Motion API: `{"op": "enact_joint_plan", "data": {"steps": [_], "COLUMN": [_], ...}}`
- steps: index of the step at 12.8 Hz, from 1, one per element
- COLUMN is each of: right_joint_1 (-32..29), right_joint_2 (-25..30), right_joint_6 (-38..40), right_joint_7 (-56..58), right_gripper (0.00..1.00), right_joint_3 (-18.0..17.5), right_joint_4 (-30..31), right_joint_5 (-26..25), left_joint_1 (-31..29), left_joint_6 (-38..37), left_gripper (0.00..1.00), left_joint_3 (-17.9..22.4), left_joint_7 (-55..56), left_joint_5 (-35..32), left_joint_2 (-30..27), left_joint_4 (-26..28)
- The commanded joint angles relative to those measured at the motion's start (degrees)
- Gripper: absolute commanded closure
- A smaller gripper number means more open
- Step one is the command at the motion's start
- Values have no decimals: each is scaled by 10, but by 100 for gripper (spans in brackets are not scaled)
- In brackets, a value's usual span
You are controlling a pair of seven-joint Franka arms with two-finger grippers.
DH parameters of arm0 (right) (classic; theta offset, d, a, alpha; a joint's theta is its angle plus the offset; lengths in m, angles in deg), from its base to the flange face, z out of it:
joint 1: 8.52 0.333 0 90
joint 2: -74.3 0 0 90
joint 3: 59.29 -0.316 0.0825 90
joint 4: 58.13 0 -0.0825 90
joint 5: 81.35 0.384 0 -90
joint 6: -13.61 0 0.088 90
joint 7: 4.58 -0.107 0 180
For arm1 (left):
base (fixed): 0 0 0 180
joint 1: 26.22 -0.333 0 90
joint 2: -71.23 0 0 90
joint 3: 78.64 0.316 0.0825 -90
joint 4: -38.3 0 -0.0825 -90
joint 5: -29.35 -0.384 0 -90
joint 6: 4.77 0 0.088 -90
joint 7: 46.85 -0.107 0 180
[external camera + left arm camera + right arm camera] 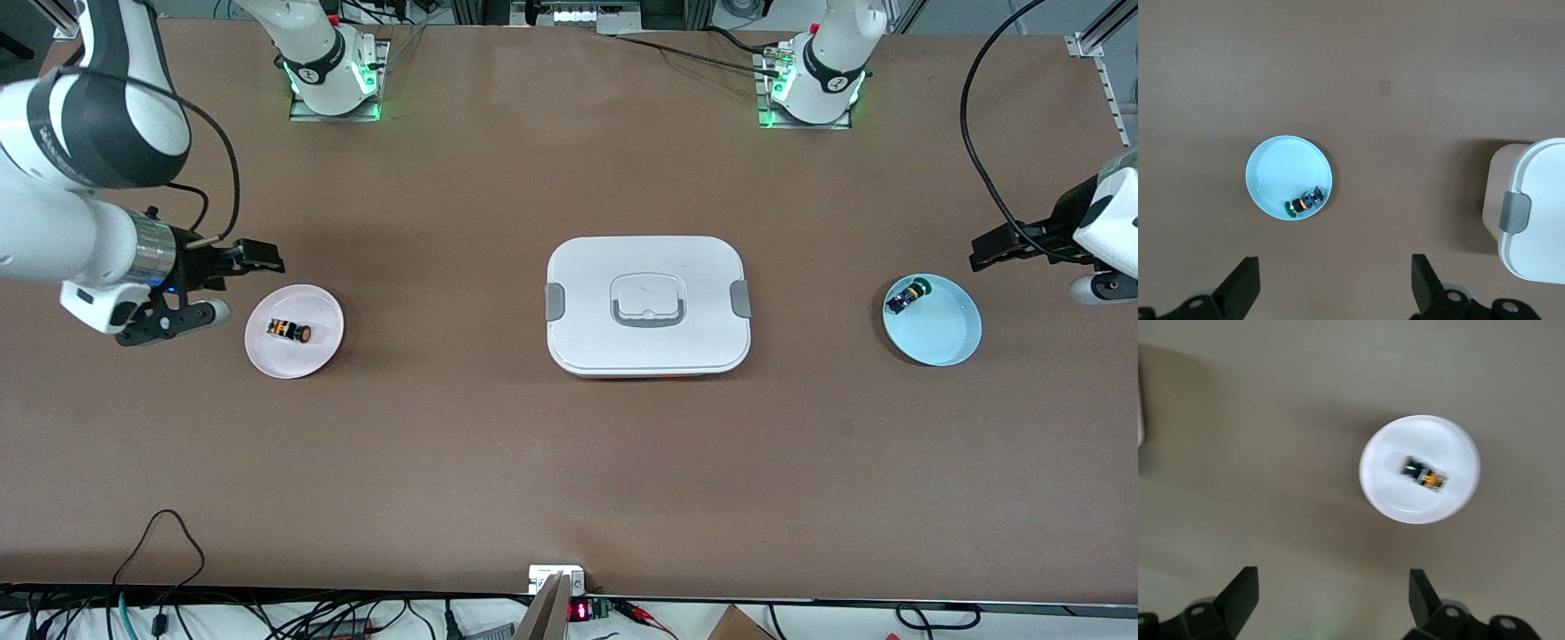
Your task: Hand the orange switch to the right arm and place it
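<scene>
The orange switch (290, 331) lies on its side in a pale pink plate (313, 307) toward the right arm's end of the table. It also shows in the right wrist view (1425, 475) on that plate (1405, 507). My right gripper (240, 284) is open and empty, over the bare table beside the plate; its own view shows the jaws wide apart (1331, 597). My left gripper (1027, 276) is open and empty, over the table beside a light blue plate (947, 336), with its jaws wide apart (1335, 280).
A small black switch with a green cap (909, 296) lies in the blue plate; it also shows in the left wrist view (1305, 202) on that plate (1281, 167). A white lidded box with grey clips (647, 305) stands mid-table; its edge shows in the left wrist view (1538, 207).
</scene>
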Motion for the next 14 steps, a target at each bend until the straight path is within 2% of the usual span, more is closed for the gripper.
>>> {"op": "enact_joint_plan", "data": {"steps": [1,3,5,12,14], "right_joint_1": [0,2,-1,-1,-1], "right_joint_2": [-3,7,11,126,141], "right_joint_6": [14,21,24,-24,-32], "right_joint_7": [-18,-34,-50,-71,-68], "right_gripper": [0,0,0,0,0], "right_joint_3": [25,61,68,70,69], "right_joint_4": [-55,-63,-61,94,103], "right_joint_5": [-36,-30,-37,-43,-44], "left_joint_1": [-2,-2,-3,-2,-2], "left_joint_6": [-8,-8,-7,-7,-7], "left_gripper": [0,0,0,0,0], "left_joint_3": [0,0,0,0,0], "left_joint_7": [2,2,2,2,2], "left_joint_5": [11,11,11,11,12], "left_joint_2": [-2,-2,-2,-2,-2], "left_joint_4": [-2,-2,-2,-2,-2]}}
